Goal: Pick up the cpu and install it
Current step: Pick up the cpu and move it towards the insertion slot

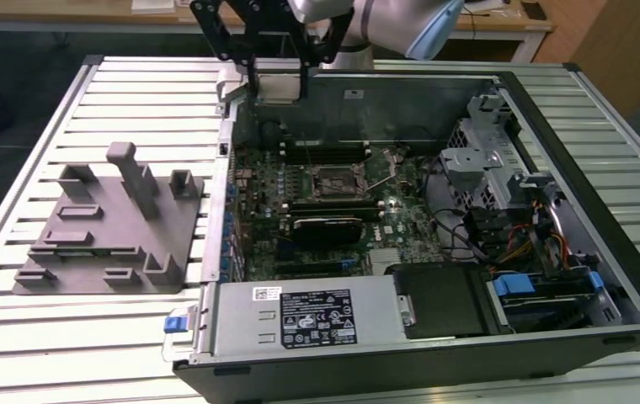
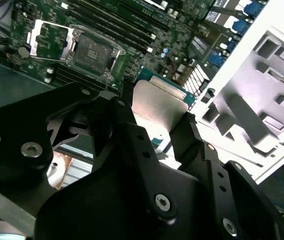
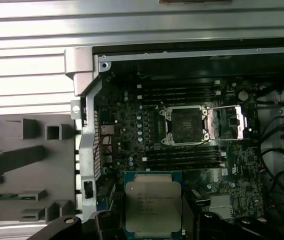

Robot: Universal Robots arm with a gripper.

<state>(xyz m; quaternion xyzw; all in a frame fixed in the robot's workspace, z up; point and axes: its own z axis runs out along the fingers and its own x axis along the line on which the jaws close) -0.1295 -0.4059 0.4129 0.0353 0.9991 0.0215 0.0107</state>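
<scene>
My gripper (image 1: 279, 84) hangs over the far left corner of the open computer case (image 1: 589, 278), shut on the cpu (image 1: 280, 87). The cpu is a flat square chip with a silvery top (image 3: 153, 204) on a green board. In the second wrist view the black fingers (image 2: 128, 112) press its two opposite edges and the metal top (image 2: 154, 102) shows between them. The dark square socket (image 3: 184, 125) on the green motherboard lies bare, with its metal frame (image 3: 228, 122) swung open to one side. In the exterior view the socket (image 1: 337, 179) sits well below and to the right of the chip.
A grey stepped plastic block (image 1: 112, 223) with upright posts stands on the slatted table at the exterior view's left. Inside the case are a power supply (image 1: 309, 316), a drive cage (image 1: 488, 156), bundled cables (image 1: 511, 244) and memory slots (image 3: 179, 92) beside the socket.
</scene>
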